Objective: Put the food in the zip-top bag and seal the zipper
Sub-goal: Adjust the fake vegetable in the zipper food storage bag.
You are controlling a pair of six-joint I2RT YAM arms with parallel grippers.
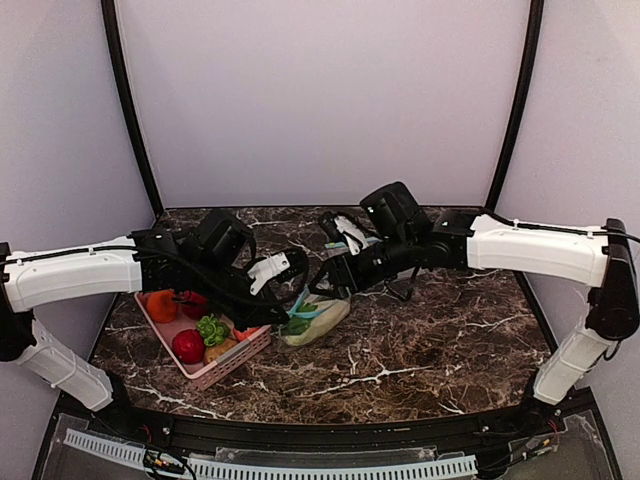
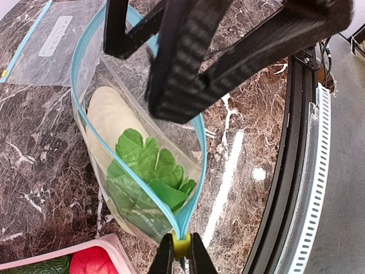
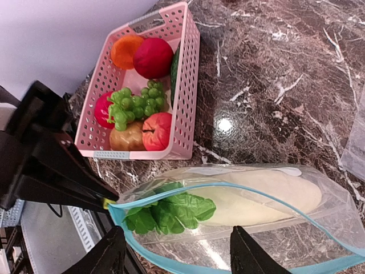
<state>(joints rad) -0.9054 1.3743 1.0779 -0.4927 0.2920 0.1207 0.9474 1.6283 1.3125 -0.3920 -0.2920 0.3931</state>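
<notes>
A clear zip-top bag (image 1: 318, 322) lies on the marbled tabletop (image 1: 440, 340) between two robot arms. Its mouth gapes, and a leafy green lettuce (image 2: 149, 165) and a long pale cabbage-like piece (image 2: 111, 117) are inside. The overhead view shows only the arms meeting over the bag; the wrist cameras supply the detail. From the left wrist, the left hand (image 2: 181, 256) is seen clenched on the yellow-green tab at one end of the bag's teal-blue zipper (image 2: 76, 100), whose two strips bow apart from that pinch. The same camera shows a second flat bag (image 2: 54, 45) lying just beyond the zip-top bag's far end. From the right wrist, the right hand (image 3: 178, 237) is released, its fingers (image 3: 116, 251) spread wide across the bag's mouth. Whether they touch the plastic cannot be told. This view also shows most plainly the pink basket (image 3: 183, 97), which stands just beside the bag on the left arm's side. It holds a red round piece (image 3: 153, 57) and a green bunch (image 3: 134, 103) among other toy food, all outside the bag.
</notes>
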